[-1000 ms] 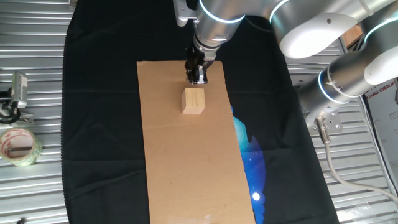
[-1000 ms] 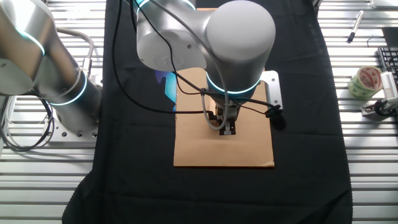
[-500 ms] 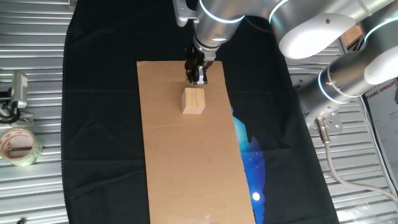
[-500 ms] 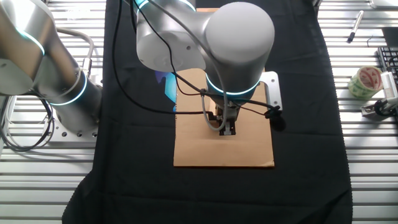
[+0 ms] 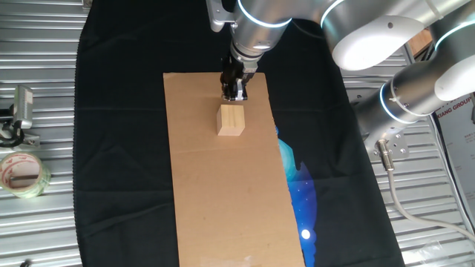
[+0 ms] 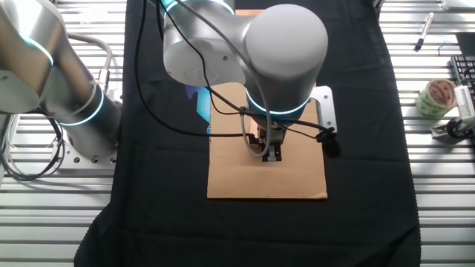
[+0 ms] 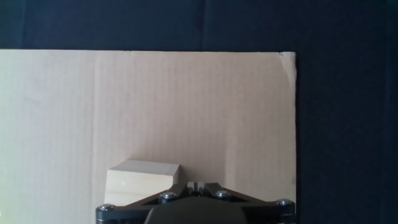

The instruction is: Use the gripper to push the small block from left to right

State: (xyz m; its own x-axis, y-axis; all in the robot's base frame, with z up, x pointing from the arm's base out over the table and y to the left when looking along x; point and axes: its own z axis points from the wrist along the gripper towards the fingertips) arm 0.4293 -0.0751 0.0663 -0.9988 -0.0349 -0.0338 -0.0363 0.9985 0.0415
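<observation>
The gripper, a narrow black and metal two-finger tool at the end of the large silver arm with a glowing blue ring, points down over the far end of the brown cardboard sheet; in the hand view its two fingers meet with only a thin seam between them, so the claw is clenched on nothing. The small block, a pale tan wooden cube with plain faces, stands upright on the cardboard just beside the fingertips, on the side toward the near end of the sheet; whether tool and block touch cannot be told. In the hand view the small block appears at the lower left, next to the gripper. In the other fixed view the arm's bulky joint hides the block, and only the gripper shows above the sheet. The cardboard lies on a black cloth printed with a blue pattern, spread over a ribbed metal table. The silver arm's base stands at one side, and a roll of tape lies on the bare metal, well apart from the cardboard.
</observation>
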